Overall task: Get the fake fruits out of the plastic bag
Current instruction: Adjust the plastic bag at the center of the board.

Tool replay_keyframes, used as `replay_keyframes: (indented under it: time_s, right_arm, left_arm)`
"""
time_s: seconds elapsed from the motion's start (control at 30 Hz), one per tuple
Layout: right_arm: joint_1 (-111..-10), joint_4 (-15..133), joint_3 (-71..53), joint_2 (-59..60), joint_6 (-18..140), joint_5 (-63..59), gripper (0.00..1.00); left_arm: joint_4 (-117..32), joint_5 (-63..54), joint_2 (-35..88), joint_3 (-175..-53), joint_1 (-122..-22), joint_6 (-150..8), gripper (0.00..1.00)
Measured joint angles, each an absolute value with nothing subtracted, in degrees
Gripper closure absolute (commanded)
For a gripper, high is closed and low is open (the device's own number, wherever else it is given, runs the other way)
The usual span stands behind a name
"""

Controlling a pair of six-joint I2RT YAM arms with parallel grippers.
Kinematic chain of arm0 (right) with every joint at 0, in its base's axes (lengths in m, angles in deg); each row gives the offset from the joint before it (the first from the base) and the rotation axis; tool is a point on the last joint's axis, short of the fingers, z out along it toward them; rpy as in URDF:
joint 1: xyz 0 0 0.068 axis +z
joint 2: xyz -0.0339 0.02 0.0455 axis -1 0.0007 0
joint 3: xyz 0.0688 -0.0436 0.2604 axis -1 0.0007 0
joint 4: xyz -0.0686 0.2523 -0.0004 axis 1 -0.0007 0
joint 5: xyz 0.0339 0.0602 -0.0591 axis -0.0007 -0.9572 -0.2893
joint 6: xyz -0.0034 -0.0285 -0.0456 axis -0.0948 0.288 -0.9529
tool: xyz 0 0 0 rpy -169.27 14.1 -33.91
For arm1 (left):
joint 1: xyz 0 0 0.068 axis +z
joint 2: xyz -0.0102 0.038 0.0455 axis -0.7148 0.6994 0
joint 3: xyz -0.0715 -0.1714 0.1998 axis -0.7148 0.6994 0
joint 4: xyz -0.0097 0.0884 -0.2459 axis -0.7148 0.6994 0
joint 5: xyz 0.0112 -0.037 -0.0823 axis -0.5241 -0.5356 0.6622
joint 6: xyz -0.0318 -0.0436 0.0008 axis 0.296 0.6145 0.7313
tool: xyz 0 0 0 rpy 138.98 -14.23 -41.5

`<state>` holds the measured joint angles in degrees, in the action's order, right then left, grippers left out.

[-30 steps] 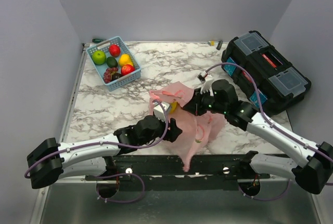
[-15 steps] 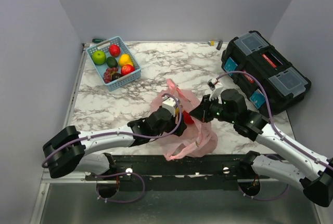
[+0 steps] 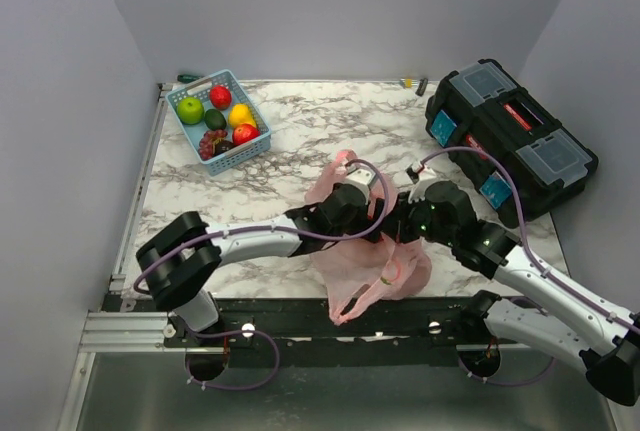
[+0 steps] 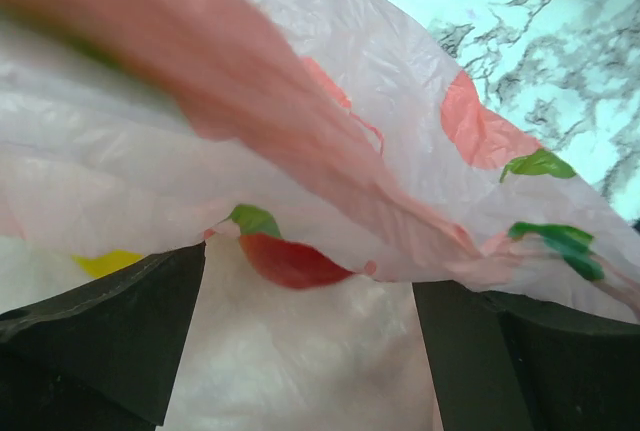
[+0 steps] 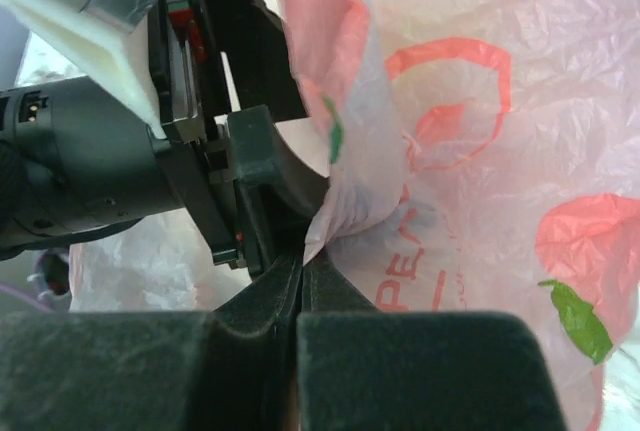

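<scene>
Pinching the plastic bag (image 3: 372, 253) in my clenched right gripper (image 5: 300, 269), above the table (image 3: 300, 131), I'm holding my left gripper (image 4: 310, 351) released at its mouth. Lifting the film should be exposing the fruits, partly hidden now

- both arms are the same build: white tube links (image 3: 255, 241) with chunky black joint housings (image 3: 180, 256) in between
- a thin purple cable (image 3: 462, 149) runs along each arm and bows out in loops at the joints
- left gripper (image 4: 308, 289) has matte black wedge fingers (image 4: 100, 341) with blunt edges
- right gripper (image 5: 300, 266) is the same matte black, flat slab fingers (image 5: 420, 371)
- white boxy block (image 3: 358, 179) sits on the left wrist
</scene>
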<state>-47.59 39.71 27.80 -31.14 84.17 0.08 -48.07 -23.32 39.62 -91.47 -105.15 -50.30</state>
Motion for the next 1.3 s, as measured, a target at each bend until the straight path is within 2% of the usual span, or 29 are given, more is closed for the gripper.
replay_keyframes:
  time_s: [0.2,0.5,0.57,0.67,0.8,1.0,1.3]
  right_arm:
    - [-48.44,36.30,28.48,-31.12,83.42,4.67,0.99]
    - [-47.72,36.46,28.89,-34.11,83.92,4.70,0.99]
    - [-47.63,36.98,28.96,-34.14,83.97,4.70,0.99]
    - [-47.63,37.02,28.96,-33.94,83.99,4.74,0.99]
    - [-47.63,37.55,29.44,-33.87,84.01,4.72,0.99]
    - [-47.63,38.90,30.40,-32.10,84.10,5.07,0.99]
    - [-47.63,41.90,32.43,-28.17,84.08,5.22,0.99]
  left_arm:
    - [-46.52,-22.76,47.95,-97.91,-104.93,-50.95,0.23]
    - [-47.79,-19.22,53.52,-96.54,-104.71,-49.25,0.26]
    - [-48.29,-19.15,54.00,-96.47,-104.71,-49.05,0.33]
    - [-48.35,-19.11,54.00,-96.28,-104.69,-48.86,0.53]
    - [-48.46,-19.04,53.26,-94.81,-104.54,-49.29,0.68]
    - [-45.40,-18.71,46.09,-92.69,-103.38,-50.82,0.80]
    - [-43.48,-17.95,28.12,-92.67,-100.91,-53.93,0.86]
